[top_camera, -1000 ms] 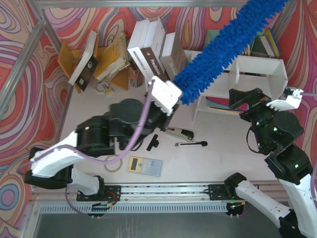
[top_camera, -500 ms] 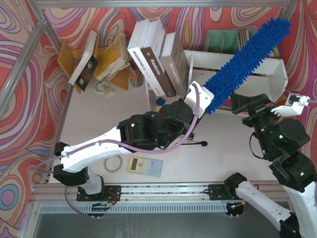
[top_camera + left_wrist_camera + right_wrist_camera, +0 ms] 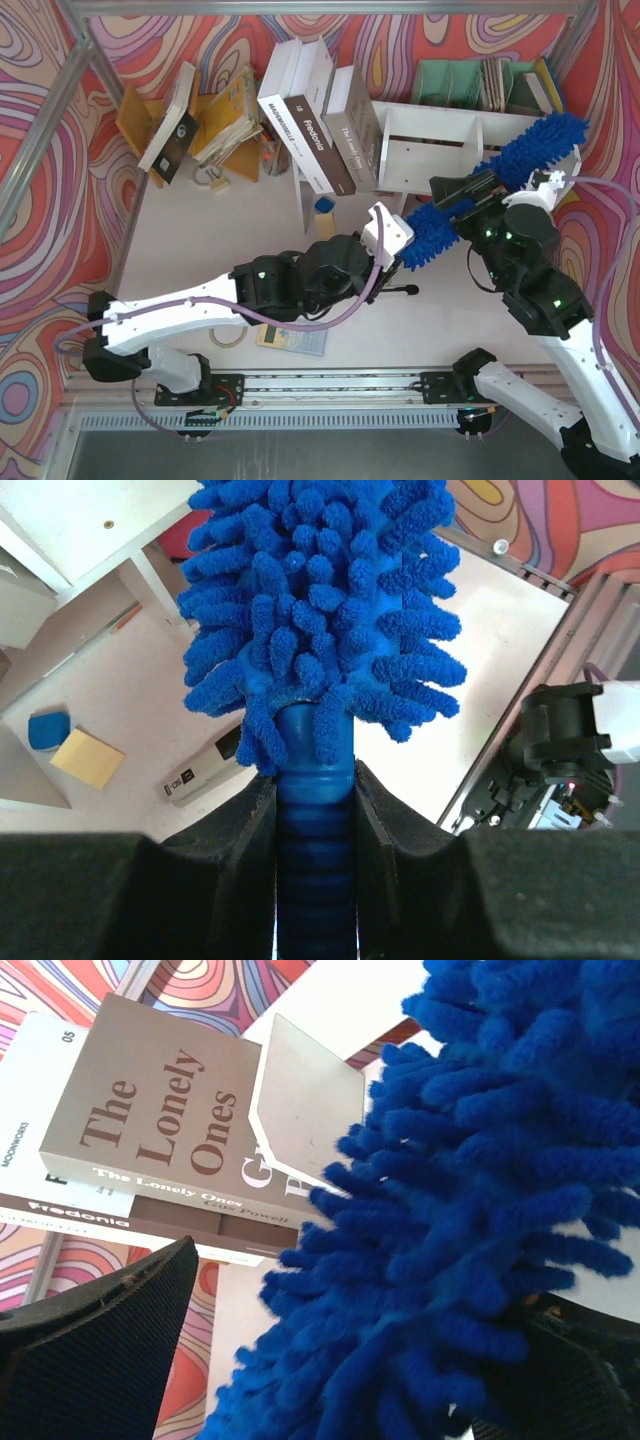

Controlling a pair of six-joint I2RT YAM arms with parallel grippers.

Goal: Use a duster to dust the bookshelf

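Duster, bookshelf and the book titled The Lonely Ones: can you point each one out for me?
duster (image 3: 528,150): top view, fluffy blue head near its far tip.
bookshelf (image 3: 430,165): top view, white panel of its left compartment.
The Lonely Ones book (image 3: 150,1130): right wrist view, grey front cover.

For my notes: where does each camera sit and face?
Top external: above and behind the arms, facing down on the bookshelf and duster; both arms show.
Left wrist: on the left arm, faces along the duster's handle; its pincer clamps it.
Right wrist: on the right arm, faces past blue fluff toward the books; its black fingers show.
All three share the duster.
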